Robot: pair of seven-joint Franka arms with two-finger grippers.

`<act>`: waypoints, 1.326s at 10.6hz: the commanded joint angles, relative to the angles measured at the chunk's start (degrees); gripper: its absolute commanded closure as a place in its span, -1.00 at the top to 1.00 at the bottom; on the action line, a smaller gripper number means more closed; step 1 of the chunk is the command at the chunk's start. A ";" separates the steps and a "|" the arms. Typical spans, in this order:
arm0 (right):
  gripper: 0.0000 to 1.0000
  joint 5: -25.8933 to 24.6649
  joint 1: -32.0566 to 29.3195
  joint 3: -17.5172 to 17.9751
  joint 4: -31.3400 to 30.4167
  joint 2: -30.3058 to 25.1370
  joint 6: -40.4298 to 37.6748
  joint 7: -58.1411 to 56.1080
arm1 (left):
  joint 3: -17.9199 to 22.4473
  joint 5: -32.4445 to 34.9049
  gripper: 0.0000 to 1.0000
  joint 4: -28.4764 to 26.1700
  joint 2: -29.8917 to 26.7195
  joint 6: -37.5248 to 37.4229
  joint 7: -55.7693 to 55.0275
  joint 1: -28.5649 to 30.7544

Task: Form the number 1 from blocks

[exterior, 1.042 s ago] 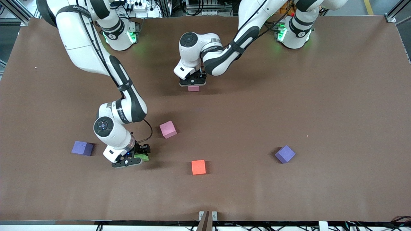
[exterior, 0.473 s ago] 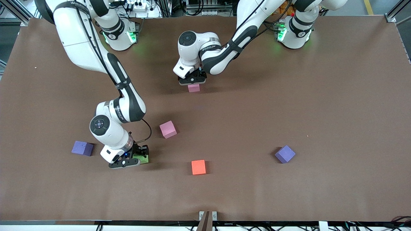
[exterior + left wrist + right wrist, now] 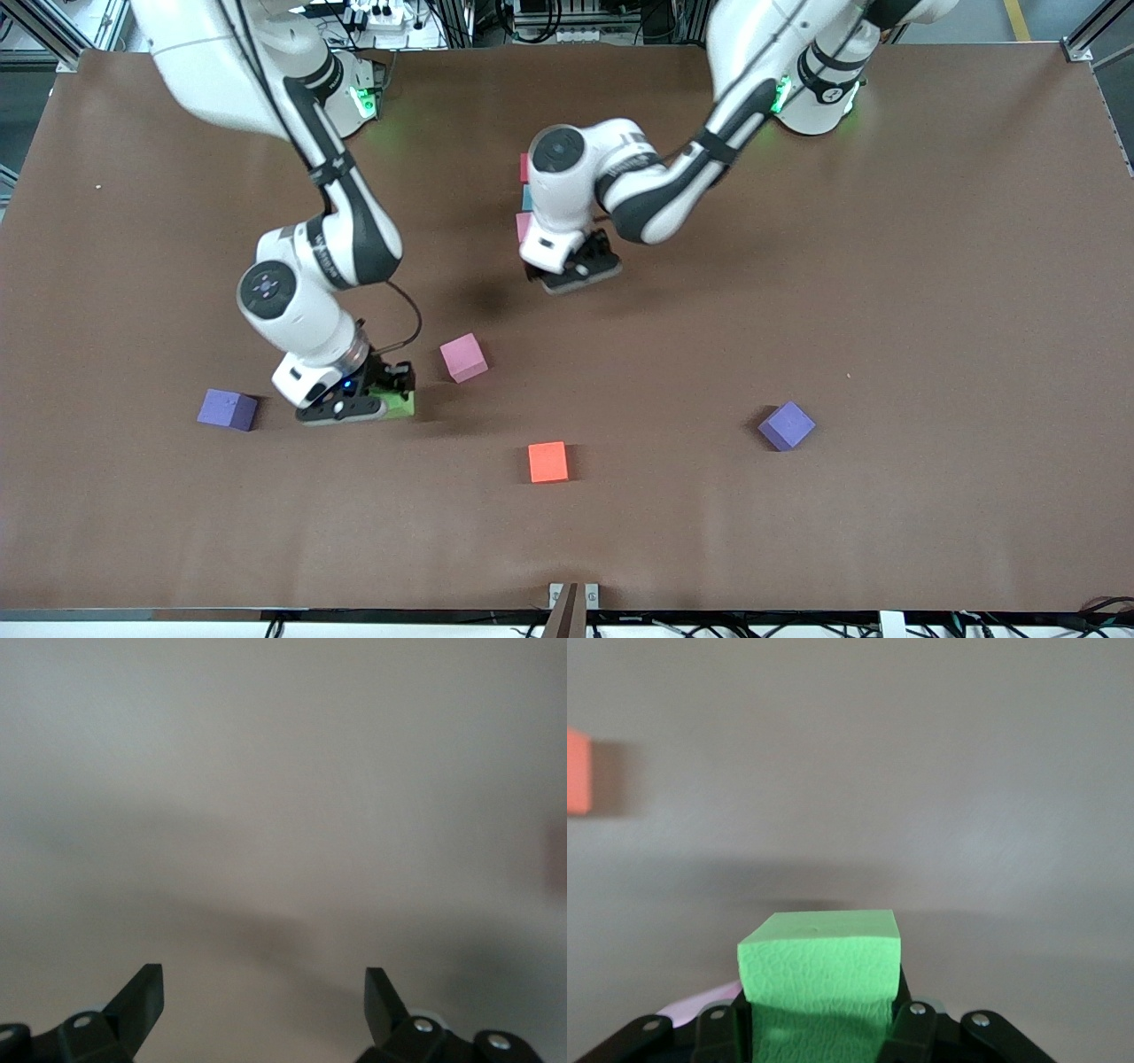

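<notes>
- We see the right gripper (image 3: pixel 368 403) clamped on the green block (image 3: pixel 819 979), which sits between its fingers, lifted over the table (image 3: pixel 886 310).
- The left gripper (image 3: pixel 580 270) hangs empty with fingers (image 3: pixel 142 1001) spread wide, just beside a column of crimson (image 3: pixel 524 167), light blue (image 3: pixel 526 198) and pink (image 3: pixel 523 226) blocks.
- We see a loose pink block (image 3: pixel 464 358), an orange one (image 3: pixel 547 462) and two purple ones (image 3: pixel 228 409) (image 3: pixel 786 425) lying apart from both sets of fingers.

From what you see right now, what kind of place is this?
Probably a robotics lab bench: two arms work over a table covered in brown cloth, the right gripper holds a green block, and aluminium framing with cabling lines the edge by the arms' bases.
</notes>
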 commanded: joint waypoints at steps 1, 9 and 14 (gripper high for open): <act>0.10 0.71 13.43 -4.22 -6.95 -3.96 -0.21 11.68 | -0.70 0.14 1.00 -0.85 -1.66 -3.66 -2.07 9.15; 0.09 0.71 29.54 -3.70 -9.41 -2.73 -1.09 28.96 | -0.70 1.03 1.00 0.90 -0.26 -3.85 7.49 30.62; 0.09 3.52 34.02 -2.73 -11.00 -0.71 -0.22 30.18 | 0.53 -0.38 1.00 4.77 4.05 -3.06 10.49 32.12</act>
